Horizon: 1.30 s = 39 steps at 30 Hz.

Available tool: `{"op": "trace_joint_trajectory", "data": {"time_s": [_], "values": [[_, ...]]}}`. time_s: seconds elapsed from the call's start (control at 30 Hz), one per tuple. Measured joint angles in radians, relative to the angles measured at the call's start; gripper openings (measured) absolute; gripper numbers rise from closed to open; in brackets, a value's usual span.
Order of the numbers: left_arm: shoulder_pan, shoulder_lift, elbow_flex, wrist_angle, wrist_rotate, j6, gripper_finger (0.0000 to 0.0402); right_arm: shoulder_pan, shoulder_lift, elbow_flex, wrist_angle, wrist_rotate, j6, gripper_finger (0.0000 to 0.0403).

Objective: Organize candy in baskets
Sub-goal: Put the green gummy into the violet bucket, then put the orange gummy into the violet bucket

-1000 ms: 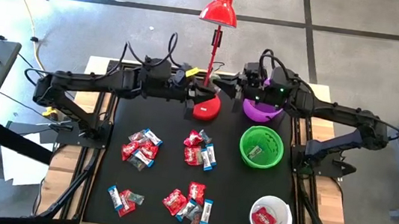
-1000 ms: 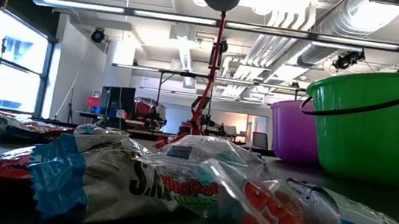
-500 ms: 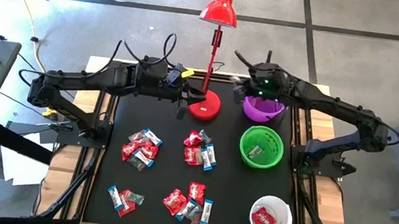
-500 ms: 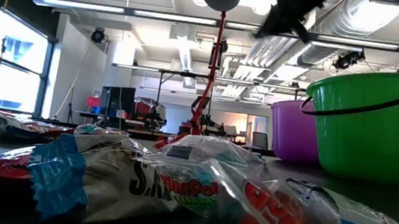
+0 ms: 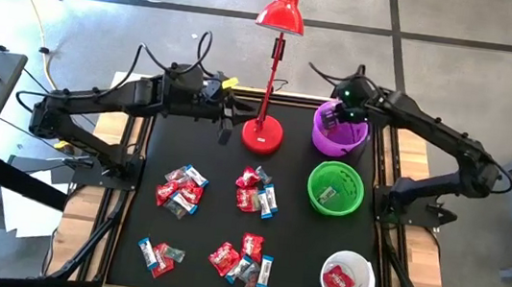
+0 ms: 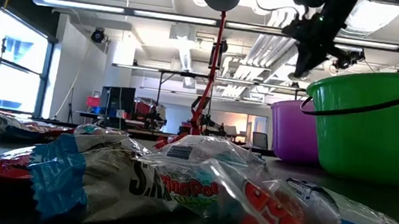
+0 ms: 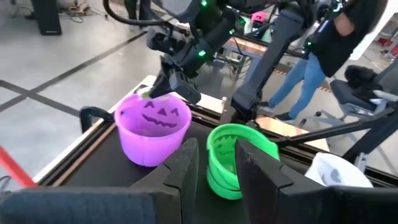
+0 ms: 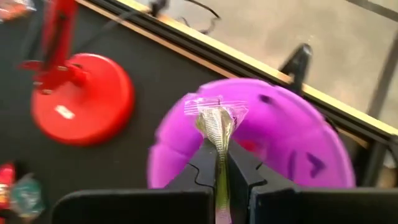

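Your right hand [image 8: 219, 163] has swung over the purple basket [image 5: 338, 134], pinching a clear-wrapped candy [image 8: 215, 122] ready to drop, while your left hand [image 5: 226, 124], fingers now parted and empty, has backed off beside the lamp [image 5: 264, 135].

Workshop, exposed ducts [image 6: 390, 28], concrete floor [image 5: 479, 53]
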Motion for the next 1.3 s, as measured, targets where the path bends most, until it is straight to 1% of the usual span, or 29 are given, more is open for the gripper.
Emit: {"op": "trace_joint_trajectory", "data": {"time_s": [0.1,0.2,0.27,0.3,0.5,0.63,0.73,0.8,0.83,0.9,1.0,1.03,1.1,1.2,1.3], "values": [[0.013,-0.006,0.0,-0.01,-0.021,0.016,0.0095,-0.044,0.0,0.0,-0.011,-0.033,-0.042,0.0006],[0.021,-0.007,0.0,-0.011,-0.035,0.019,0.0095,-0.076,0.0,0.0,-0.011,-0.107,-0.085,0.0024],[0.028,-0.007,0.0,-0.022,-0.035,0.028,0.0095,-0.089,0.0,0.0,-0.013,-0.151,-0.104,0.0046],[0.031,-0.007,0.0,-0.033,-0.036,0.034,0.0095,-0.092,0.0,0.0,-0.018,-0.156,-0.111,0.0059],[0.049,-0.007,0.0,-0.121,-0.039,0.037,0.0095,-0.096,0.0,0.0,-0.061,-0.157,-0.11,0.0138],[0.073,-0.008,0.0,-0.143,-0.05,0.06,0.0095,-0.096,0.0,0.0,-0.067,-0.169,-0.058,0.0168],[0.088,-0.008,0.0,-0.195,-0.054,0.047,0.0095,-0.094,0.0,0.0,-0.067,-0.263,-0.009,0.0172],[0.097,-0.012,0.0,-0.288,-0.055,0.06,0.0095,-0.078,0.0,0.0,-0.062,-0.323,-0.004,0.0171],[0.103,-0.013,0.0,-0.345,-0.063,0.076,0.0095,-0.062,0.0,0.0,-0.058,-0.337,-0.005,0.017],[0.111,-0.014,-0.001,-0.466,-0.125,0.099,0.0095,-0.028,0.0,0.0,-0.05,-0.342,-0.006,0.0166],[0.132,-0.014,-0.058,-0.568,-0.29,0.097,0.0094,0.026,0.0,0.0,-0.042,-0.342,-0.024,0.0161],[0.143,-0.013,-0.089,-0.573,-0.32,0.097,0.0094,0.041,0.0,0.0,-0.039,-0.342,-0.027,0.016],[0.181,-0.012,-0.151,-0.547,-0.321,0.097,0.0094,0.061,0.0,0.0,-0.029,-0.343,-0.038,0.0158],[0.251,0.015,-0.243,-0.417,-0.252,0.089,0.0094,0.072,0.0,0.0,-0.009,-0.343,-0.059,0.0158],[0.331,0.069,-0.304,-0.342,-0.23,0.047,0.0094,0.066,0.0,0.001,0.002,-0.352,-0.065,0.0158]]}}
